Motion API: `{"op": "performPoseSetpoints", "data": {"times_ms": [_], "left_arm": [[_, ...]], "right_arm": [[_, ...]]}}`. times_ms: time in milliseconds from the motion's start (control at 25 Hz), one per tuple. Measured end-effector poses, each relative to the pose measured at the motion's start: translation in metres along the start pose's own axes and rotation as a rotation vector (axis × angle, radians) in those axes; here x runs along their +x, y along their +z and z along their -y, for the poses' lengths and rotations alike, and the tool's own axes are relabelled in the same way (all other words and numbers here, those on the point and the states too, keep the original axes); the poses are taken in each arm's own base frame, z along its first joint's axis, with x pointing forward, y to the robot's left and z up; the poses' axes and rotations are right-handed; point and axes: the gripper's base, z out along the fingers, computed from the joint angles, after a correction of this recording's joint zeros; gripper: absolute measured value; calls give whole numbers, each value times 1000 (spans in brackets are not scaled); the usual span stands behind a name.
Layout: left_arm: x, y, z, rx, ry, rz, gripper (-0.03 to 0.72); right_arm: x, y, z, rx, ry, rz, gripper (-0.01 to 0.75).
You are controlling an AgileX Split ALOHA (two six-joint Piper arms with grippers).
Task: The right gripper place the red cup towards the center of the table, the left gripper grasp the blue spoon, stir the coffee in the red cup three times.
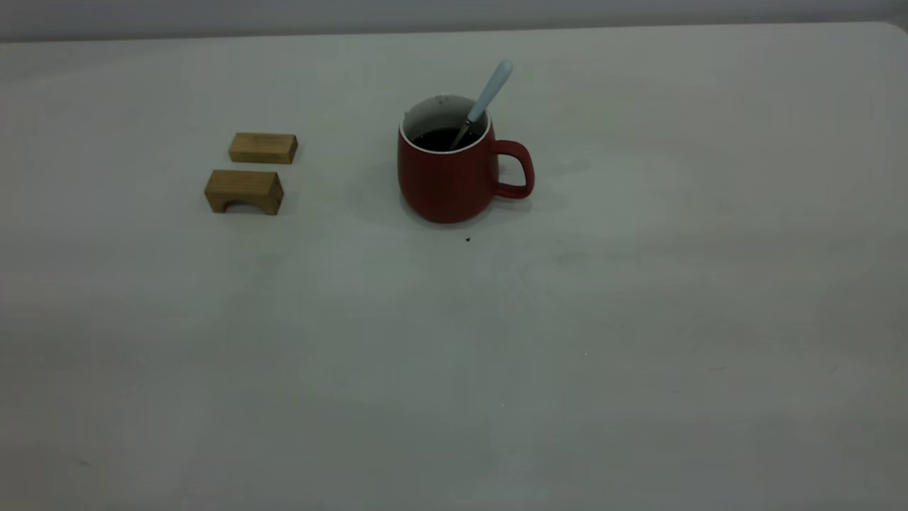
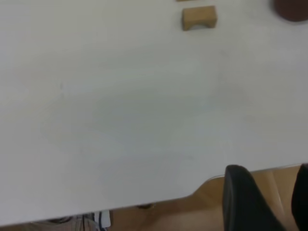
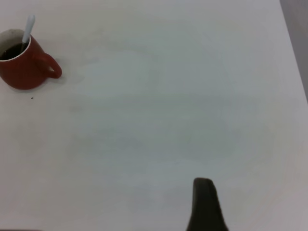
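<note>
Currently the cup (image 1: pixel 447 177) stands upright near the middle of the table (image 1: pixel 638 341), handle turned toward the right arm's side, which fits an approach by the right gripper (image 3: pixel 206 204). The spoon (image 1: pixel 486 99) leans inside it, handle resting on the rim above the cup handle, bowl end down in the coffee (image 1: pixel 443 138); nothing holds it, so it stays by its own lean.

Neither arm appears in the exterior view; both are back from the work area, the left one still moving. Left gripper (image 2: pixel 269 202) hangs at the near table edge, well apart from the blocks; two dark fingers show with a gap between them, so I read it as spread and holding nothing. Right gripper: only one dark fingertip shows, far from the cup; cannot tell how its jaws stand.

Judgement: cup placed and spoon left in it, so the task looks finished or nearly so.

Count:
- cups: 1
- spoons: 1
- wooden blocks: 2, flat block (image 1: pixel 263 147) and arched block (image 1: pixel 244 191), near each other, to the left arm's side of the cup
- dark speck (image 1: pixel 467 240) just in front of the cup: 1
</note>
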Motion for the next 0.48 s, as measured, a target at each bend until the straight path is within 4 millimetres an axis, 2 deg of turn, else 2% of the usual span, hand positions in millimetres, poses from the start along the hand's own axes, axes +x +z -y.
{"op": "performPoseSetpoints", "data": {"times_ms": [160, 480], "left_arm": [[16, -4, 1, -41, -32, 81, 322], [17, -5, 1, -54, -35, 88, 322]], "right_arm": [[0, 0, 0, 0, 0, 0, 572], [0, 0, 0, 0, 0, 0, 572]]}}
